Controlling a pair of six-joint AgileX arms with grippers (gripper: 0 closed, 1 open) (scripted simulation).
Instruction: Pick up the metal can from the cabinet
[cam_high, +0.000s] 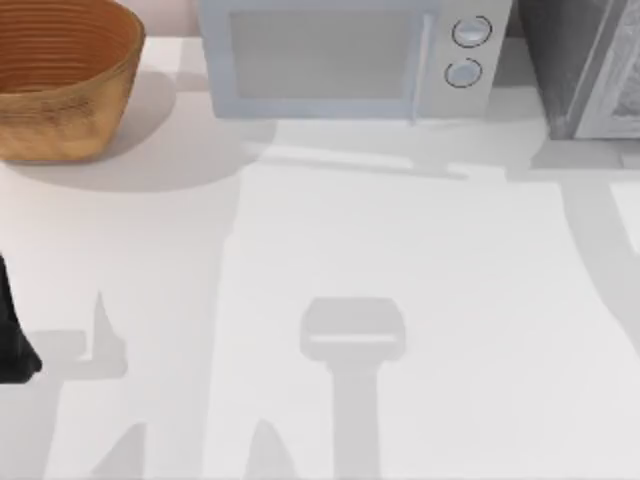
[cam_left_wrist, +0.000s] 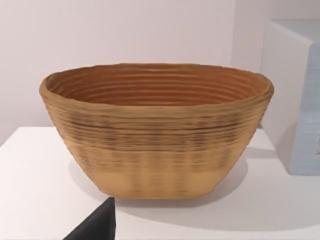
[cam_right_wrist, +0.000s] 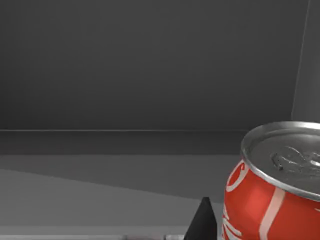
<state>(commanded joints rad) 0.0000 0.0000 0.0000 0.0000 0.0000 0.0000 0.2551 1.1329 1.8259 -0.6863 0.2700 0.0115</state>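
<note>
Although I cannot tell how far my right gripper (cam_right_wrist: 204, 220) is open, the small red-sided cylindrical metal can with a shiny silver top (cam_right_wrist: 272, 200) just beside it looks light, slick and thin-walled, best pinched gently across its mid-body.

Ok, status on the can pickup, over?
Right gripper's fingertip close beside the metal can, inside the cabinet. Can upright, not gripped. Left arm parked at table's left edge. Nothing blocking.

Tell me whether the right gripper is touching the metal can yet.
Cannot tell. The right wrist view shows one dark fingertip close beside the metal can inside the cabinet, but the frame's edge cuts off where they would meet.
</note>
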